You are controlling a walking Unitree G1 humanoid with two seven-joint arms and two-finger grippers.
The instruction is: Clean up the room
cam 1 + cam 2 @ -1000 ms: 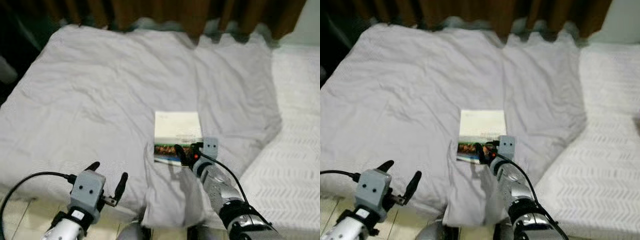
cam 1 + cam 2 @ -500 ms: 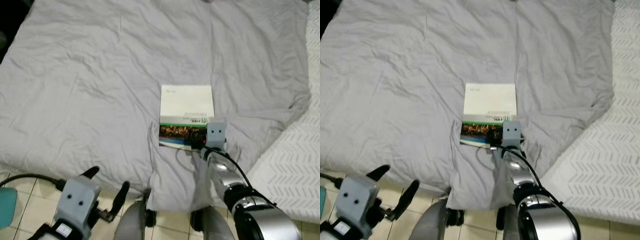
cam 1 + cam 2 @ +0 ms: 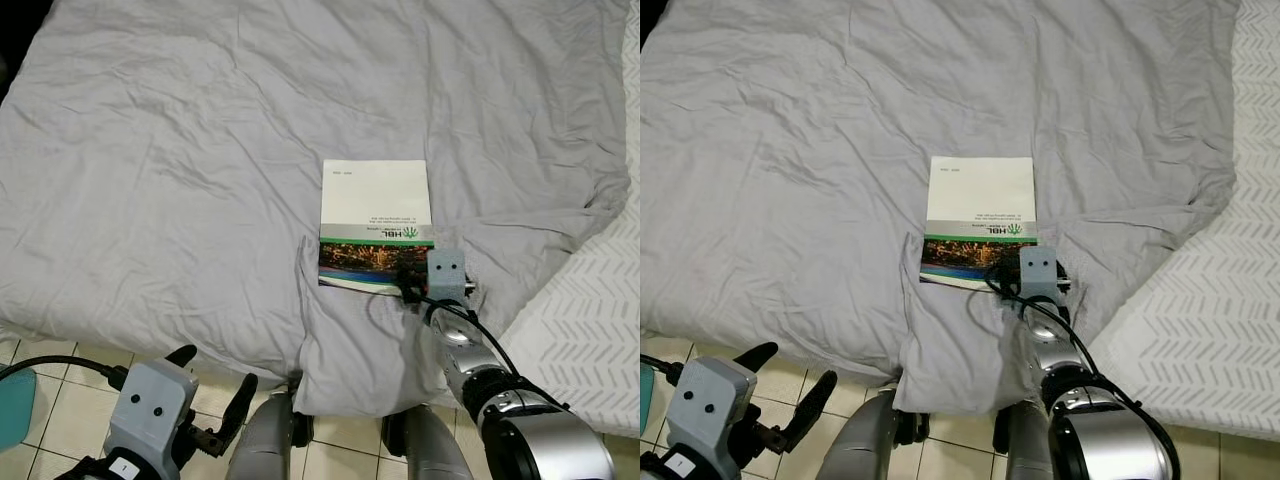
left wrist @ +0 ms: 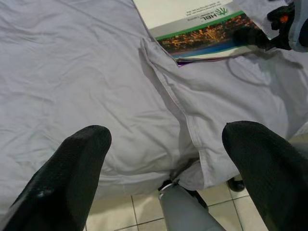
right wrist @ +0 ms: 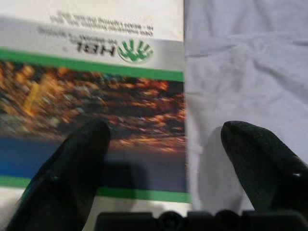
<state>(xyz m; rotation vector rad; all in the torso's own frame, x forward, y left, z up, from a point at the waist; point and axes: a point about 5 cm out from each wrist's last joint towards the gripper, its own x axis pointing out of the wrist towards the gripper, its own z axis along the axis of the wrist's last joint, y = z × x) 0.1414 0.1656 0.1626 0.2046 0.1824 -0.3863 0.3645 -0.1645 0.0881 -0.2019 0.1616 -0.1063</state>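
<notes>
On the bed [image 3: 180,180], right tool [image 5: 163,144] at the white-and-green glossy booklet [image 3: 376,222].
Fingers spread apart over its corner; left tool [image 4: 168,163] gapes wide, raised beside the bed's edge.

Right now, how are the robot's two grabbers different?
The right gripper reaches onto the bed, straddling the near right edge of the booklet; the left gripper hangs higher, off the bed's edge, over nothing but sheet and floor tiles. Both have black fingers spread open, holding nothing.

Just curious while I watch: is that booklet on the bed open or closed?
Closed: the booklet lies flat on the grey sheet, only its cover showing.
</notes>
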